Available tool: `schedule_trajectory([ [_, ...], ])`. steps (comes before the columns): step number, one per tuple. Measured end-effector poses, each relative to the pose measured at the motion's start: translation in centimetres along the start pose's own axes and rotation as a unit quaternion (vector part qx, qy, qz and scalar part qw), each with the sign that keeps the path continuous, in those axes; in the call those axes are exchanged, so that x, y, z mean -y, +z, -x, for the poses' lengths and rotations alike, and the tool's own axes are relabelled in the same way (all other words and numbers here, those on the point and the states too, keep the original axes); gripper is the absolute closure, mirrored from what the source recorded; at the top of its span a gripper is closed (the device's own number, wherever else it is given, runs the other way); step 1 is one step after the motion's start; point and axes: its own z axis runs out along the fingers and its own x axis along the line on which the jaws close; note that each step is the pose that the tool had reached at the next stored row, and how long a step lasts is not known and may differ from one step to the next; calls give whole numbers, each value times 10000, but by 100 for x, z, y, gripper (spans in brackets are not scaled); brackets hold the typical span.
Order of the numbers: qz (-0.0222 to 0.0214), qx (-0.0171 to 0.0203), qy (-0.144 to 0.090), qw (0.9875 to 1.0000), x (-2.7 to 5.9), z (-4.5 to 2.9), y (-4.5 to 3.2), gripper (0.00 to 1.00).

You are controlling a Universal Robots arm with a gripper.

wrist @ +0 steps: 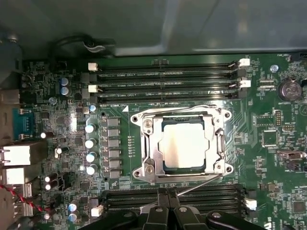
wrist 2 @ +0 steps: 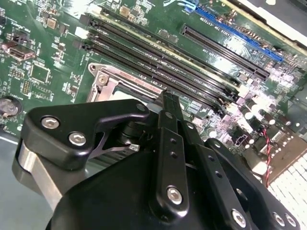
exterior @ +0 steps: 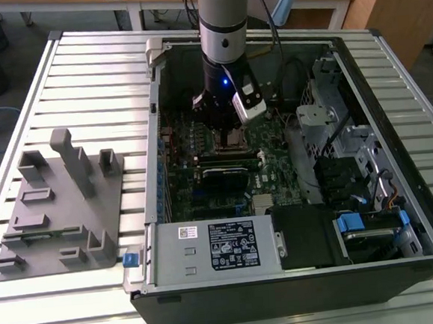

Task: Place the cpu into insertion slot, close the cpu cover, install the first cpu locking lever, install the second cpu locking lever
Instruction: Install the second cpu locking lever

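Setup sits on a ribbed silver metal table with long slats. Behind it are light wooden desks and a wooden cabinet panel, over grey carpet floor. Even indoor lighting.

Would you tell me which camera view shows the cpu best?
The first wrist view: the cpu lies square-on in the insertion slot. In the exterior view the arm largely hides it; in the second wrist view the gripper covers it.
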Motion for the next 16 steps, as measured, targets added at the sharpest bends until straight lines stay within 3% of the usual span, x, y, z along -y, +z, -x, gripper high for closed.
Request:
schedule_trajectory([
  [8,6,63,1,10000,26,-103,56,89],
  [16,33,71,2,10000,113,-101,72,89],
])
